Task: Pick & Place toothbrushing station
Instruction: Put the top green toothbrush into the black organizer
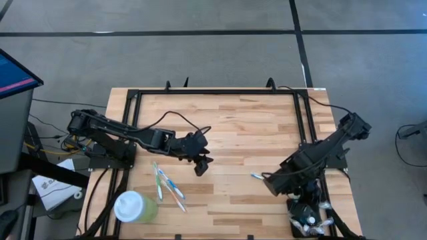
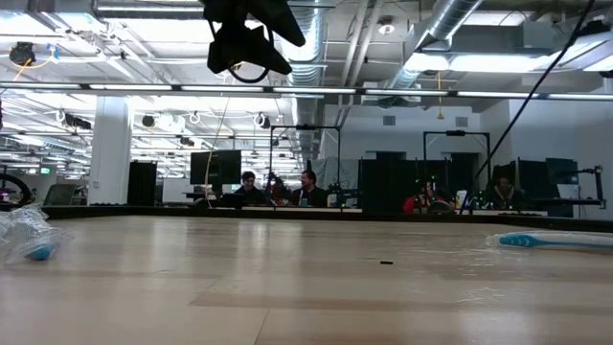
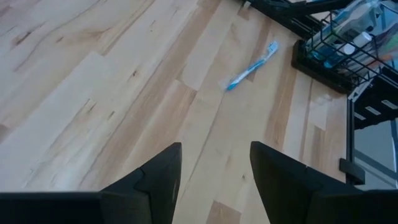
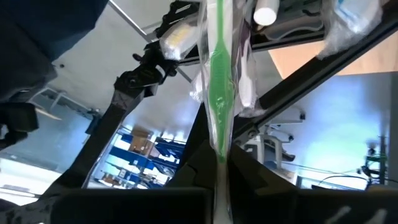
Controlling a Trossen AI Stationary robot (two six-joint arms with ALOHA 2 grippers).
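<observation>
While black and wire-gridded, toothbrushing station (image 1: 308, 217) holds wrapped brushes.

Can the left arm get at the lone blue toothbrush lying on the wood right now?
Probably yes. The left tool is open and empty, hovering over bare table, and the blue toothbrush lies ahead in the open beside the black station.

Both arms are dark, almost black, built of chunky jointed segments with a matte finish. A thin black cable loops loosely off the left arm's forearm toward its wrist. The left claw (image 3: 214, 180) ends in two broad, flat black fingers with angular, tapering tips. The right claw (image 4: 221, 177) has matching dark, blocky fingers.
</observation>
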